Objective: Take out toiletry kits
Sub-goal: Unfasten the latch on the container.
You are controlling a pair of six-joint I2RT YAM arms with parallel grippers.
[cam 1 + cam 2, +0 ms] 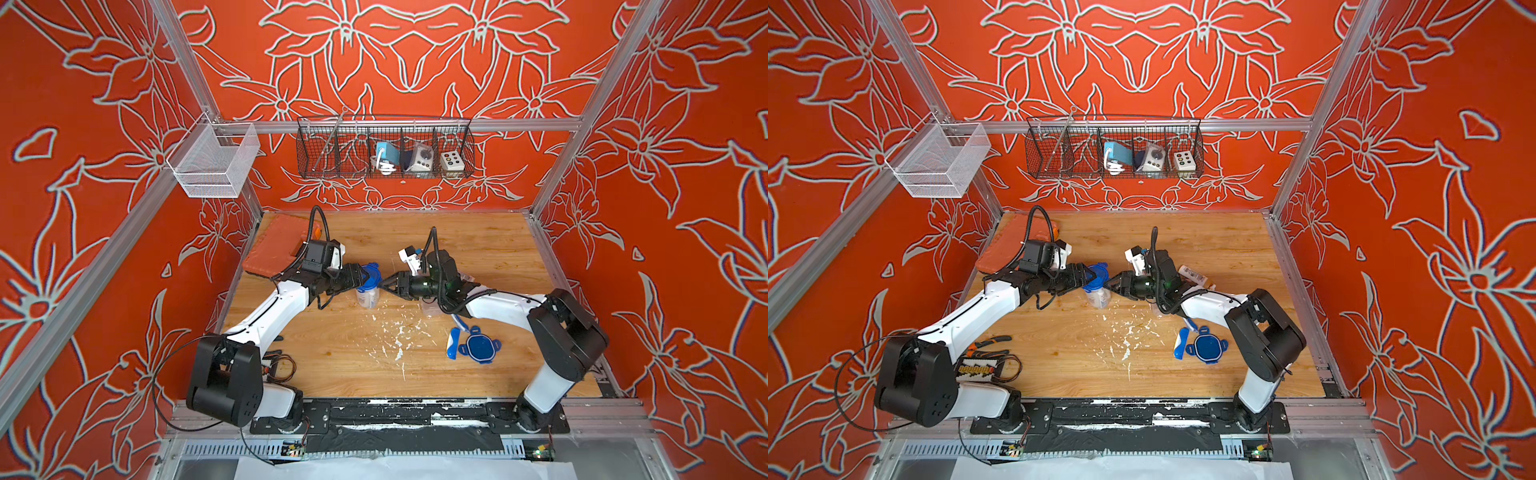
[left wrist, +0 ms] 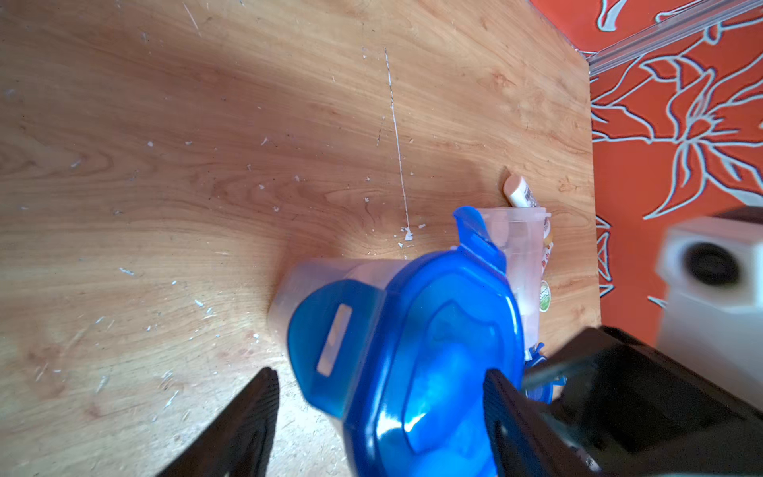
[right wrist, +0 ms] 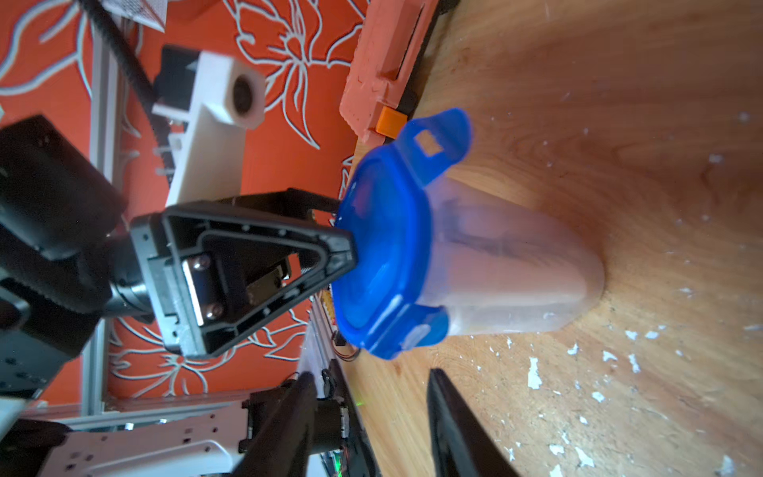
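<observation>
- Left pincer (image 1: pixel 365 277) straddles the blue lid (image 1: pixel 371 274) of the standing clear jar (image 1: pixel 367 297); whether it is actually clamping, I cannot tell. The right pincer (image 3: pixel 370 371) hangs released and empty, just beside the jar.
- Jar: nothing steadies its body, so prying a tab could tip or skid it across the table (image 1: pixel 332 365).
- Lid: if a tab is latched, a hard pull may fling it.
- Kits: one shows dimly inside the jar. A white tube (image 2: pixel 521 194) and a green-topped tin (image 2: pixel 544 296) lie loose near the right arm, easily swept.
</observation>
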